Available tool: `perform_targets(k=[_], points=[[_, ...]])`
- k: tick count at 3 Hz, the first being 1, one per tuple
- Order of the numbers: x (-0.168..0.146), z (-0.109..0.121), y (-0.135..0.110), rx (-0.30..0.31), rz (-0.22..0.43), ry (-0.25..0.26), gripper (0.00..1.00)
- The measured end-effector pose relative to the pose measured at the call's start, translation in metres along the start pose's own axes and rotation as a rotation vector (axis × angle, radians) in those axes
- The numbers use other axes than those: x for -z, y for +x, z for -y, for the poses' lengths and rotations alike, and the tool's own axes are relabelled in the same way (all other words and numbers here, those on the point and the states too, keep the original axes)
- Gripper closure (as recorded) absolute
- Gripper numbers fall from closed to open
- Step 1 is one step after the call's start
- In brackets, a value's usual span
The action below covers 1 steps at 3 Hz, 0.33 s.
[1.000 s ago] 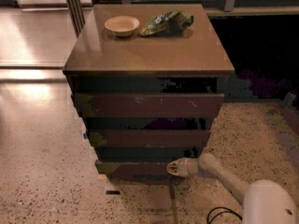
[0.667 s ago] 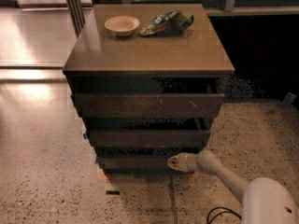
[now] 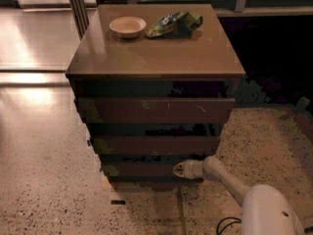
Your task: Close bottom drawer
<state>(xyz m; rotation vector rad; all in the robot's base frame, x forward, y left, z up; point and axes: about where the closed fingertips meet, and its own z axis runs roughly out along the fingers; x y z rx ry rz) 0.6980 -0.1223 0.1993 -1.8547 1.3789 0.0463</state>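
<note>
Reaching in from the lower right, the pale arm [image 3: 230,182] sets the claw [image 3: 182,169] at the front of the bottom drawer [image 3: 139,170], right of that front's middle, with its tip pointing left. The claw is closed, and nothing can be seen held in it. It seems to touch the wood, though the contact is hard to judge against the dark front. The bottom drawer is the lowest of three in a dark brown cabinet [image 3: 122,88], just above the speckled floor [image 3: 44,180]. Its front lies about in line with the two above, so it looks pushed in or nearly so; whether it is fully home I cannot tell. Over it sits the middle drawer [image 3: 156,145], plain and dark, and over that the wider top drawer [image 3: 156,110], whose front bears pale scratches. The cabinet's counter [image 3: 156,58] carries a small pale bowl [image 3: 127,26] near its far left corner. Just beside the bowl, to the right, lies a crumpled green bag [image 3: 175,23]; the two are close but apart. The arm runs back to the robot's white body [image 3: 269,209] at the lower right edge, with a dark cable [image 3: 226,225] looping on the floor just left of it.
</note>
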Motion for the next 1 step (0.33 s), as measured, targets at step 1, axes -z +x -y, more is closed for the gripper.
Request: perform_targets(k=[1], points=[[0.0000,0.0000,0.0000,0.000,0.000,0.000,1.00]])
